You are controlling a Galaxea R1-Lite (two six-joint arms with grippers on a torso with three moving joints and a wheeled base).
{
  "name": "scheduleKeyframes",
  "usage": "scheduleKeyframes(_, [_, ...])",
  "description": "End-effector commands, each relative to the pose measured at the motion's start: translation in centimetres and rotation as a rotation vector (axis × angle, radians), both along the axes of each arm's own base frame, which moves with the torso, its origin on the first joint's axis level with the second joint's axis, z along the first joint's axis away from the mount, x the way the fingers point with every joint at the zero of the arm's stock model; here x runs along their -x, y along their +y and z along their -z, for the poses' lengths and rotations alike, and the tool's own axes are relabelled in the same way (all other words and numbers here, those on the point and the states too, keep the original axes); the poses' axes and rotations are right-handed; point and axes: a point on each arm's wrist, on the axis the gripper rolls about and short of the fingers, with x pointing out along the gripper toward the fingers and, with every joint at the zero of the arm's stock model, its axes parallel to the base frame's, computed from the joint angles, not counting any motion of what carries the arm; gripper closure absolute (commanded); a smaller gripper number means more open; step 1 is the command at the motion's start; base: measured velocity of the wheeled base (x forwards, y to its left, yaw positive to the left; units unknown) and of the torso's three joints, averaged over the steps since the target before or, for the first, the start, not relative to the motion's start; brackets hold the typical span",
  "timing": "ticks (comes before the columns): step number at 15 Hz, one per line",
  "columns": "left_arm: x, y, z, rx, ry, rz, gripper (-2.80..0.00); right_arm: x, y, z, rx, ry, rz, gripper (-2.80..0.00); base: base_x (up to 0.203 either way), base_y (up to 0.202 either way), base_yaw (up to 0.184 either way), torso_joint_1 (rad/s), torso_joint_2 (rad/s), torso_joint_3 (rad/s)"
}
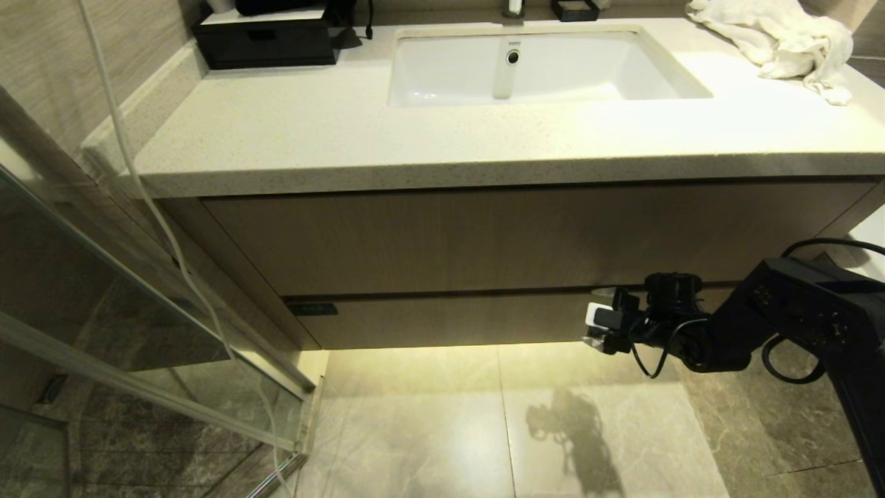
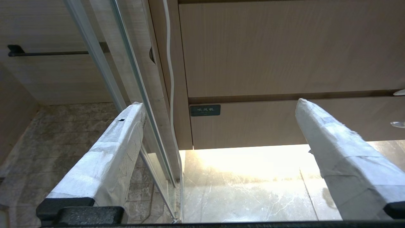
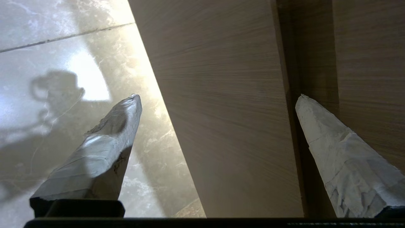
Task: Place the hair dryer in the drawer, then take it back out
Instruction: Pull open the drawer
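Two wood-grain fronts fill the space under the pale stone desk (image 1: 442, 149) that you see in the head view: a tall vanity panel (image 1: 511, 235) above and the low, flat face of the drawer (image 1: 449, 321) below it, shut flush, with a dark gap between them. You cannot see the hair dryer in any view, so its place cannot be told. A white sink (image 1: 546, 66) sits sunk in the desk top, a black box (image 1: 266, 38) stands at its rear left corner and a white towel (image 1: 781, 41) lies crumpled at the rear right. A glass shower door (image 1: 138, 325) stands to the left, with a white cord (image 1: 173, 242) hanging down beside it. The floor (image 1: 484, 429) is glossy marble tile, lit from under the vanity.

Your right hand (image 1: 596, 326) points steeply down in front of the right part of the drawer face, near it, with the fingers (image 3: 107, 145) wide apart and nothing between them; one points at the gap above the drawer. Your left hand (image 2: 221, 104) is also spread wide and empty, and faces the drawer's left end, where a small dark label (image 2: 205, 110) sits.
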Motion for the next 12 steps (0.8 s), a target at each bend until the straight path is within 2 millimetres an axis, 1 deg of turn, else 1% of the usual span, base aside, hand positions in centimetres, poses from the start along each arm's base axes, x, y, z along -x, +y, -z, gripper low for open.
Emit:
scheduleKeyframes(1, [-0.4, 0.0, 1.1, 0.001, 0.038, 0.000, -2.80, -0.5, 0.0, 0.4, -0.005, -0.013, -0.001, -2.80, 0.000, 0.000, 0.000, 0.000, 0.00, 0.000])
scheduleKeyframes(7, [-0.4, 0.0, 1.1, 0.001, 0.038, 0.000, -2.80, -1.4, 0.0, 1.1, -0.017, -0.057, 0.007, -2.80, 0.000, 0.000, 0.000, 0.000, 0.00, 0.000])
scheduleKeyframes(12, [-0.4, 0.0, 1.1, 0.001, 0.038, 0.000, -2.80, -1.6, -0.1, 2.5, -0.010, -0.047, 0.024, -2.80, 0.000, 0.000, 0.000, 0.000, 0.00, 0.000])
